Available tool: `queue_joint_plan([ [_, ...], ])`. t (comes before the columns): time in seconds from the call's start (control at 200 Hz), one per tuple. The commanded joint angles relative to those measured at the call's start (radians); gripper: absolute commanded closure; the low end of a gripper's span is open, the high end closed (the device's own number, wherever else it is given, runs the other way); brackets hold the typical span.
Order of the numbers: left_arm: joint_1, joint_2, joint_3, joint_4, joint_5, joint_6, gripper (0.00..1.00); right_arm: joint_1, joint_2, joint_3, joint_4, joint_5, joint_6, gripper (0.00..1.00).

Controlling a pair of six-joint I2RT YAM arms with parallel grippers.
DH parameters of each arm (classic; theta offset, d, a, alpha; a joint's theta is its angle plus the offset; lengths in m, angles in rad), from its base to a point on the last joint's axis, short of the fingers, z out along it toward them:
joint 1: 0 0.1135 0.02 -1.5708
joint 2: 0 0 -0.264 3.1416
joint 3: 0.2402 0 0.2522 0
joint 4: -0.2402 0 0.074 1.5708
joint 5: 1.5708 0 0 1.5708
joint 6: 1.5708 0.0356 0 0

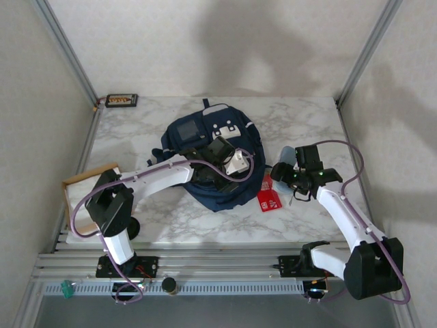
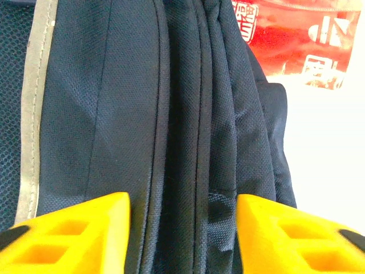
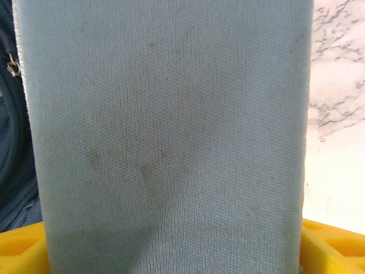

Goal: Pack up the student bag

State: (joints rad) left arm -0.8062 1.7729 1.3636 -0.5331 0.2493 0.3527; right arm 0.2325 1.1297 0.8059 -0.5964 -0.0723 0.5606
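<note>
Left jaws: apart, around folds of big navy-blue fabric backpack (image 1: 205, 137); grip unclear.
Right jaws: clamped on small grey-blue cloth case (image 3: 165, 137).
Backpack: left of case; left arm (image 1: 164, 174) nearer.

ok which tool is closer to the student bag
Left. The left tool is on the student bag, fingers either side of its navy folds. The right tool is off the bag's right side, holding a grey-blue case.
</note>
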Motion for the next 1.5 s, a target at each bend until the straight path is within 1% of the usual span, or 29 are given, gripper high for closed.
queue_joint_plan([
  [0.0, -0.004, 0.043, 0.042, -0.065, -0.010, 0.029, 0.57, -0.005, 0.007, 0.010, 0.020, -0.021, -0.013, 0.17],
  [0.05, -0.001, 0.061, 0.057, -0.059, -0.049, 0.028, 0.60, -0.006, 0.007, 0.012, 0.021, -0.024, -0.011, 0.17],
  [0.125, 0.008, 0.077, 0.080, -0.044, -0.097, 0.031, 0.68, -0.007, 0.006, 0.015, 0.022, -0.029, -0.010, 0.18],
  [0.376, 0.024, 0.055, 0.112, -0.022, -0.111, 0.039, 1.00, -0.007, 0.000, 0.031, 0.002, -0.022, -0.010, 0.18],
  [0.586, 0.038, -0.007, 0.127, -0.034, -0.112, 0.003, 1.00, -0.005, 0.000, 0.062, -0.029, -0.031, -0.024, 0.20],
  [0.681, 0.038, -0.041, 0.147, -0.023, -0.156, -0.034, 1.00, 0.003, -0.003, 0.095, -0.057, -0.048, -0.043, 0.21],
  [0.831, 0.039, -0.106, 0.172, 0.055, -0.243, -0.116, 1.00, 0.013, -0.012, 0.161, -0.122, -0.066, -0.067, 0.22],
  [0.931, 0.039, -0.124, 0.219, 0.089, -0.288, -0.177, 1.00, 0.052, 0.002, 0.200, -0.172, -0.081, -0.082, 0.22],
  [1.062, 0.038, -0.122, 0.279, 0.137, -0.339, -0.280, 1.00, 0.156, 0.029, 0.216, -0.164, -0.095, -0.047, 0.22],
  [1.182, 0.038, -0.110, 0.316, 0.157, -0.319, -0.348, 1.00, 0.246, 0.110, 0.230, -0.099, -0.090, -0.005, 0.21],
  [1.287, 0.036, -0.102, 0.335, 0.156, -0.319, -0.384, 1.00, 0.311, 0.213, 0.274, -0.023, -0.120, 0.017, 0.19],
  [1.397, 0.035, -0.105, 0.319, 0.162, -0.311, -0.401, 1.00, 0.326, 0.327, 0.356, 0.044, -0.108, 0.034, 0.17],
  [1.492, 0.032, -0.112, 0.291, 0.176, -0.313, -0.422, 1.00, 0.332, 0.441, 0.451, 0.084, -0.108, 0.046, 0.10],
])
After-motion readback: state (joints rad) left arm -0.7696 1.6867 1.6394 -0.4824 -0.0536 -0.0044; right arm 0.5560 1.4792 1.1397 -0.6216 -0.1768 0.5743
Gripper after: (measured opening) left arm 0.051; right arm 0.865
